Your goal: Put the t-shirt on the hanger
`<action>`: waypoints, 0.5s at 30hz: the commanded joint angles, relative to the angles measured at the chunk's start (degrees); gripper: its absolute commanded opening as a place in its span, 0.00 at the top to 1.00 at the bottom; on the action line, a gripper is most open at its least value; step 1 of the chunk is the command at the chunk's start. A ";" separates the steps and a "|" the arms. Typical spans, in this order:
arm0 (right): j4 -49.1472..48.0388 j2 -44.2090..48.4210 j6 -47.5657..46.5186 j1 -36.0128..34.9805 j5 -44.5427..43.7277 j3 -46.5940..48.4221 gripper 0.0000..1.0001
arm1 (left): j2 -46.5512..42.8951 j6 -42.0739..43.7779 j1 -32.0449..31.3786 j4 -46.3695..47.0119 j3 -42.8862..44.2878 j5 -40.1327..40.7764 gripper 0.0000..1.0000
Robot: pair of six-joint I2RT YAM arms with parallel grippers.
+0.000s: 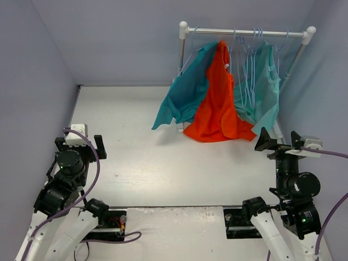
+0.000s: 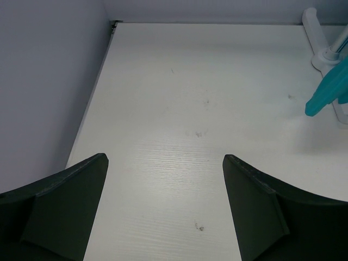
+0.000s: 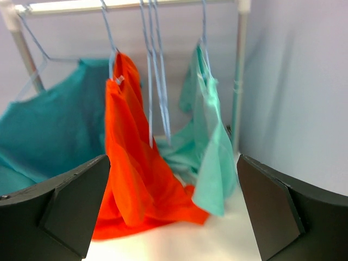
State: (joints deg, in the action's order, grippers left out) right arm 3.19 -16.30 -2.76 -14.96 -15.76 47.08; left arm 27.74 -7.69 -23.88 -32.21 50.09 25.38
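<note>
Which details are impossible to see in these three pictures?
Right wrist view: the hanger below its hook, covered by the t-shirt; also blurred.
Top view: most of the rack base, behind the hanging clothes.
Left wrist view: the teal shirt, cut off by the right edge.

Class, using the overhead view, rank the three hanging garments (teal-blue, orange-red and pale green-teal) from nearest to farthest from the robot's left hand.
1. Teal-blue fabric shirt: on the left, nearest the left hand.
2. Orange-red fabric t-shirt: in the middle.
3. Pale green-teal fabric garment: on the right, farthest.
</note>
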 commanded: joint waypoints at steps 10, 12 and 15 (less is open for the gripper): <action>0.27 4.98 3.38 0.20 -7.01 -5.22 0.00 | -1.07 -2.04 0.50 -0.16 -2.44 -1.36 0.18; 0.28 5.86 4.52 0.15 -7.01 -5.90 0.00 | -0.89 -1.84 0.50 0.00 -2.72 -1.48 0.18; 0.37 6.81 4.52 0.20 -6.96 -6.56 0.00 | -0.67 -1.62 0.50 -0.22 -2.89 -1.43 0.18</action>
State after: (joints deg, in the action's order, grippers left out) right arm 7.45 -9.94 0.30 -14.96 -21.27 40.86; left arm 25.82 -9.15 -23.86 -34.53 46.98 23.97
